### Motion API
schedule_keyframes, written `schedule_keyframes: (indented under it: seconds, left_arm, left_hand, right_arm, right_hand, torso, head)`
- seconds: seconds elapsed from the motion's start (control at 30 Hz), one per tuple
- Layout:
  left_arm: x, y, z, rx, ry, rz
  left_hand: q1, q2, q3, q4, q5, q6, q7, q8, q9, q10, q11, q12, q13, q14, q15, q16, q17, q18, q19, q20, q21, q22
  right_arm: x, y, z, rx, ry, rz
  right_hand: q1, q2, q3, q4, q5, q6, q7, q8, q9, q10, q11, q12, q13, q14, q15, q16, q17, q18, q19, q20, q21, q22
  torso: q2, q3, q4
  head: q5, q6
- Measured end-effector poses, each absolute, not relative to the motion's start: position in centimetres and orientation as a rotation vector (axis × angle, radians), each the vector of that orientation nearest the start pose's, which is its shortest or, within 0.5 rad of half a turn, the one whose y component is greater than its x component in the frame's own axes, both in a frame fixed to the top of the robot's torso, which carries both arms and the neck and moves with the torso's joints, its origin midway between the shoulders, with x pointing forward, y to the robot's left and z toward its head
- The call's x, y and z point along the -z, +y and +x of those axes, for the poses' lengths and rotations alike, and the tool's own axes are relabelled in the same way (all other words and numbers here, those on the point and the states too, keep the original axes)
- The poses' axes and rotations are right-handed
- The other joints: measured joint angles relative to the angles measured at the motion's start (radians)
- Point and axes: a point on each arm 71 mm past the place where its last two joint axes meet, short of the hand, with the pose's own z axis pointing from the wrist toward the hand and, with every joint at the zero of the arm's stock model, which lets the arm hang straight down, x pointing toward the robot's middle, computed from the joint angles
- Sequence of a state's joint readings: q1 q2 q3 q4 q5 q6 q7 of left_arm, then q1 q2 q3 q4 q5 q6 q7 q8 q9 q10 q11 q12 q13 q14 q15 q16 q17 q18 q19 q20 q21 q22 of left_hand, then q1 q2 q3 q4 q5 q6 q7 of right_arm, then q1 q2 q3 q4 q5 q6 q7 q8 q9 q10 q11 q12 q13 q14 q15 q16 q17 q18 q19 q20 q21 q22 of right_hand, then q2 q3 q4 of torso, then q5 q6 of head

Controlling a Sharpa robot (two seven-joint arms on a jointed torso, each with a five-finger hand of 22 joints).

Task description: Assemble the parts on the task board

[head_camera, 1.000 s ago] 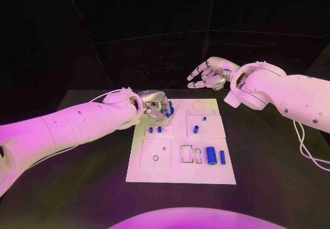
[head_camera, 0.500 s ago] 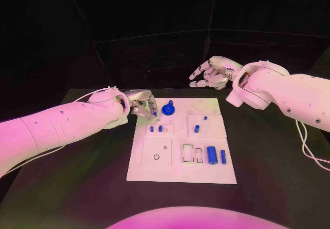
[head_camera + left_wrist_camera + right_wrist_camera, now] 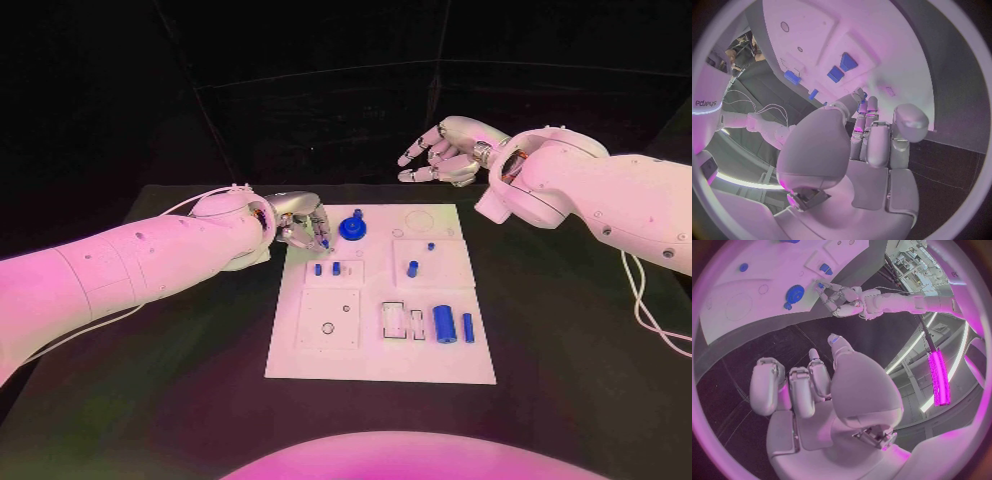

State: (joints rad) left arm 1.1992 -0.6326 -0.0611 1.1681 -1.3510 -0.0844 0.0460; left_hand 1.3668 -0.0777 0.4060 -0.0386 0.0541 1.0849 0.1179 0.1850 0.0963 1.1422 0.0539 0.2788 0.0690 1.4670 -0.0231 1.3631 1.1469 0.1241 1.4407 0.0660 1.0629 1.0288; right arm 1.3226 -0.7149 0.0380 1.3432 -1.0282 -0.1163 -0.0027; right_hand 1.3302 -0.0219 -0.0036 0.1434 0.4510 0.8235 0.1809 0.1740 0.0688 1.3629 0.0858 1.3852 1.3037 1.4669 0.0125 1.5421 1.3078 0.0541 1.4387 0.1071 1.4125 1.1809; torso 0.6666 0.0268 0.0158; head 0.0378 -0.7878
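the black table carries the white task board, which lies flat in front of both hands, its long side running away from the robot.

the left hand hovers at the board's far left corner, fingers curled loosely downward with a small blue piece between them; the left wrist view shows the fingers side by side and bent, the board lying beyond the fingertips. just beside this hand, toward the other hand, the round blue part sits on the board's far end, apart from the fingers. the right wrist view shows the same disc on the board with the left hand just beside it.

the right hand is raised above and beyond the board's far right corner, well apart from every part, fingers bent and parted, holding nothing. its own wrist view shows the fingers half curled over bare table.

nearer the robot than the left hand, two small blue pegs stand side by side in a narrow oblong plate. between the hands' sides, a short blue peg stands in the neighbouring plate, with a tiny blue piece just beyond it.

at the board's near half, on the right hand's side, a thick blue cylinder lies beside a thin blue rod.
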Motion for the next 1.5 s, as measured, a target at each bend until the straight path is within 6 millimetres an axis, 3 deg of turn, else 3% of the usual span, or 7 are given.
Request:
schedule_keyframes:
  seconds: [1.5]
  left_arm:
    - [22.96, 18.08, 53.48, 0.691, 1.907, 0.186]
  left_hand:
    - [-0.004, 0.004, 0.003, -0.003, 0.0, 0.007, 0.0, -0.003, 0.0, 0.007, -0.001, -0.005, 0.001, 0.0, 0.0, 0.0, -0.002, 0.0, 0.0, 0.0, 0.004, 0.002]
  right_arm:
    - [11.51, -18.08, 54.09, -0.943, 1.734, 0.109]
  right_hand:
    - [0.0, 0.0, 0.0, 0.0, 0.0, 0.0, 0.0, 0.0, 0.0, 0.0, 0.0, 0.0, 0.0, 0.0, 0.0, 0.0, 0.0, 0.0, 0.0, 0.0, 0.0, 0.0]
  torso:
    - [0.0, 0.0004, 0.0008]
  head:
    - [-0.004, -0.003]
